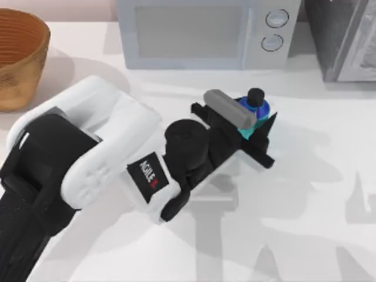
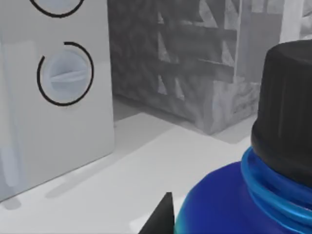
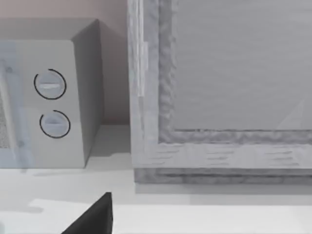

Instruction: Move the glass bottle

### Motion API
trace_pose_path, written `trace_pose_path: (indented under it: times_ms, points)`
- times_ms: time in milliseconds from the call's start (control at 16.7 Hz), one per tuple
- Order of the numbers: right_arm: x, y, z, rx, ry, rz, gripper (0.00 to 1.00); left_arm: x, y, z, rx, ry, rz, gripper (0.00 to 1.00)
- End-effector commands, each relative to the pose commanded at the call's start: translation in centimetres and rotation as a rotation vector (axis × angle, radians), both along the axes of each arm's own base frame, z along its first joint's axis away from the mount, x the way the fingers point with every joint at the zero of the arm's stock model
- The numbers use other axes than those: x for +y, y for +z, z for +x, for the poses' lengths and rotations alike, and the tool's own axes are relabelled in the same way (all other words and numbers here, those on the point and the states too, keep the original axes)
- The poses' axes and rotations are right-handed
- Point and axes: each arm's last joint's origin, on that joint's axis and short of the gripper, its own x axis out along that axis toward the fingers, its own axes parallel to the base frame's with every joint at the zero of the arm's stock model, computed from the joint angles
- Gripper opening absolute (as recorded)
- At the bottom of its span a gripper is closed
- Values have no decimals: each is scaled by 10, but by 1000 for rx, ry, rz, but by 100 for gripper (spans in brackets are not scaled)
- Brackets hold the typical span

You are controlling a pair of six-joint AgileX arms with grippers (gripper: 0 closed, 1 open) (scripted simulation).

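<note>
The left hand [image 1: 254,130] grips the glass bottle [image 1: 257,108]; its cyan body is mostly hidden by the fingers.

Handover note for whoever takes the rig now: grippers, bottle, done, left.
Left gripper: extended to mid-table in front of the microwave, its fingers on either side of the glass bottle; whether they have clamped cannot be told.
Right arm: parked, its wrist camera facing the microwave and the grey crate.
Bottle: upright, cap on, near the microwave's dial side.
Done: left arm has reached the bottle.
Left: confirm the grasp, lift, move the bottle.
</note>
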Motion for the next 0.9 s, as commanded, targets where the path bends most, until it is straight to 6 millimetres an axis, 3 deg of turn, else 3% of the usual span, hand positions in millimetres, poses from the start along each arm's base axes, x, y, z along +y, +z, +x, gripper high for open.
trace_pose_path:
  times_ms: [120, 300, 480, 600, 720, 900]
  points:
    - [0, 0, 0, 0, 0, 0, 100, 39, 2, 12, -1, 3, 2, 0]
    - [0, 0, 0, 0, 0, 0, 100, 125, 6, 25, 5, 15, 9, 0]
    - [0, 0, 0, 0, 0, 0, 100, 216, 13, 13, 16, 28, 12, 0]
    - [0, 0, 0, 0, 0, 0, 100, 264, 19, -6, 20, 33, 11, 0]
    - [0, 0, 0, 0, 0, 0, 100, 295, 26, -27, 19, 33, 9, 0]
    - [0, 0, 0, 0, 0, 0, 100, 315, 33, -47, 12, 32, 8, 0]
